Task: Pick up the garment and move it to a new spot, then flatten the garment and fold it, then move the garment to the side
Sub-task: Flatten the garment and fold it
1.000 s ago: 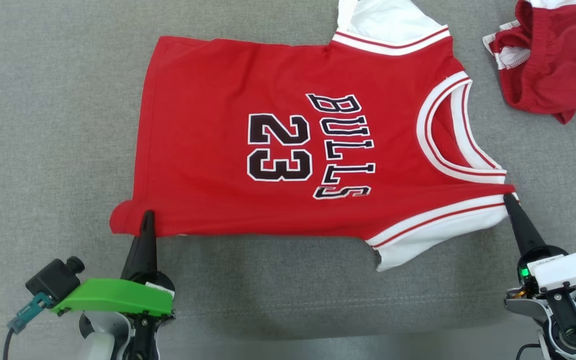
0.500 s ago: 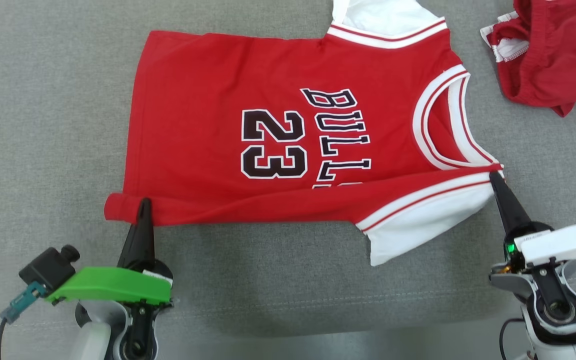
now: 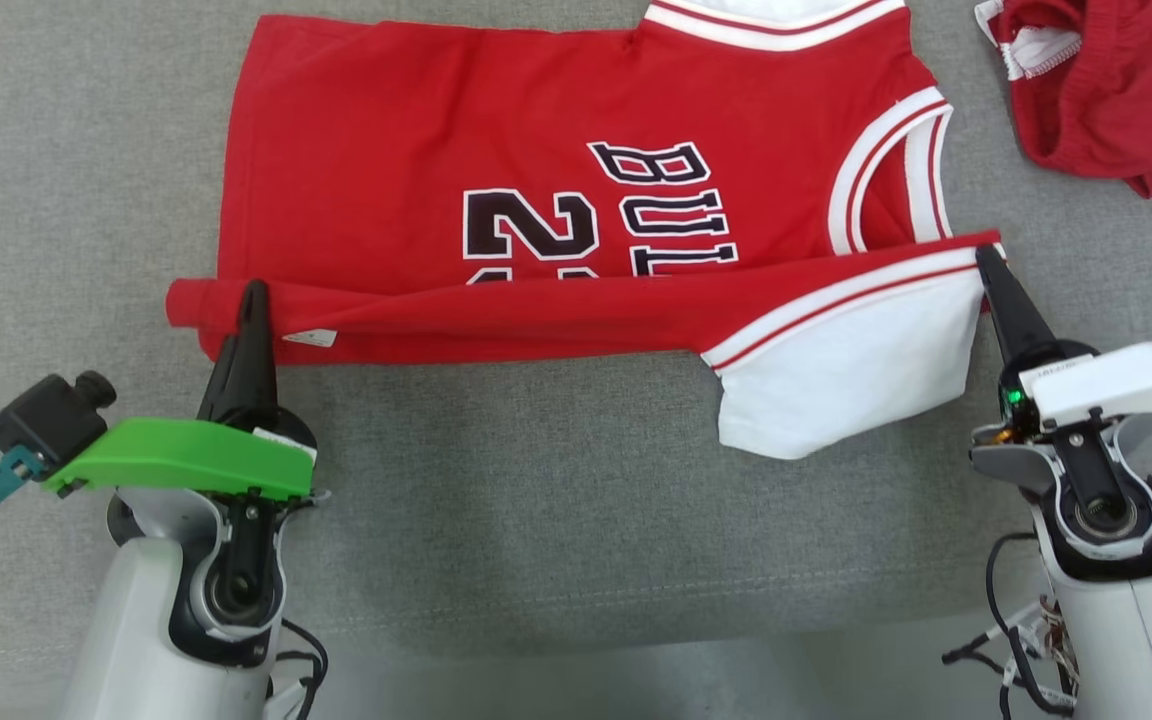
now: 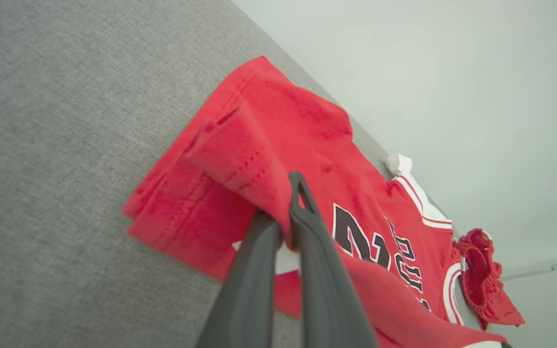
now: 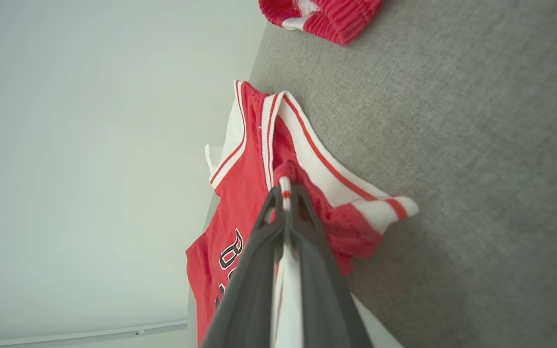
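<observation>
Head view, looking down: a red basketball jersey (image 3: 536, 120) with short white sleeves lies on a grey cloth surface (image 3: 536, 500), with its hem toward my left and its neck toward my right. Its near long edge is lifted and turned over toward the far side. That band of red cloth covers the lower part of the black, white-edged number and lettering. At the near right, a white sleeve of the jersey shows below a white and red trimmed armhole. A small white label (image 3: 311, 338) shows on the turned-over cloth near the hem.

My left gripper (image 3: 254, 295) is closed on the near hem corner. In the left wrist view, red cloth is pinched between my two dark fingers and bunches above their tips.

My right gripper (image 3: 984, 258) is closed on the near shoulder, beside the neck opening. In the right wrist view, the shoulder's white and red trim is clamped between the fingers, and white cloth hangs down between them.

Crumpled red shorts (image 3: 1116, 90) lie at the far right, near the jersey's neck but not touching it.
</observation>
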Motion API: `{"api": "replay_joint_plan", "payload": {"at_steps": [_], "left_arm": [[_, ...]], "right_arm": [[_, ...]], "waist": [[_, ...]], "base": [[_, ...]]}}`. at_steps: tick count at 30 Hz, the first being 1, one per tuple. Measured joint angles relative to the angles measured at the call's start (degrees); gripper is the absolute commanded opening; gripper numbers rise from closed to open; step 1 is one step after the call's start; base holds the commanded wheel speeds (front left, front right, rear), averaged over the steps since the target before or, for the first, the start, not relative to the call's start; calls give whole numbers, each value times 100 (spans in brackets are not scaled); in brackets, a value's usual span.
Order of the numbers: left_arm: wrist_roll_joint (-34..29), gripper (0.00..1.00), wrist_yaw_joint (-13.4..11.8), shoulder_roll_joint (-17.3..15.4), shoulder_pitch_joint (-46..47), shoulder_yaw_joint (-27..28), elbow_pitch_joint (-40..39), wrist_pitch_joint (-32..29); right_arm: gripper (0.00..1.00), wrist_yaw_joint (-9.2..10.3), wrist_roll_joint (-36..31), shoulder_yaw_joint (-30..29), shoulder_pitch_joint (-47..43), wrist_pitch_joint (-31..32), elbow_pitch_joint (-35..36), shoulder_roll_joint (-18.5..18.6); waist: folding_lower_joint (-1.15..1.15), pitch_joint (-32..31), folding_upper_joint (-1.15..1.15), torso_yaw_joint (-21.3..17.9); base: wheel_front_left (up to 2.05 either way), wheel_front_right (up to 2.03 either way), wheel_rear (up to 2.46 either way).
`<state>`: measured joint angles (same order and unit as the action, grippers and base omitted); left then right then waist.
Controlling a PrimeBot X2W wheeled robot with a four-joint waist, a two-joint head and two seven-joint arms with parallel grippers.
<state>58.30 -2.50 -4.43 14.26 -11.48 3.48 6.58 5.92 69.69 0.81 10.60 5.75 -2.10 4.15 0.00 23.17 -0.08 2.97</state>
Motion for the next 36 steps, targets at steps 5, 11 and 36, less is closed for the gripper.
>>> {"api": "replay_joint_plan", "payload": {"at_steps": [5, 11, 36], "left_arm": [[0, 13, -97, -36, 195, 9, 205, -183], [0, 14, -162, -42, 344, 2, 453, -301], [29, 100, -189, 7, 584, -60, 937, -404]], "right_arm": [[0, 1, -63, 60, 325, 0, -254, 1], [0, -2, -116, 125, 568, -18, -543, 4], [100, -428, -341, 194, 952, -394, -1510, 18]], "waist": [[0, 103, 0, -31], [0, 179, 0, -62], [0, 20, 0, -108]], "base": [[0, 0, 0], [0, 0, 0], [0, 0, 0]]}}
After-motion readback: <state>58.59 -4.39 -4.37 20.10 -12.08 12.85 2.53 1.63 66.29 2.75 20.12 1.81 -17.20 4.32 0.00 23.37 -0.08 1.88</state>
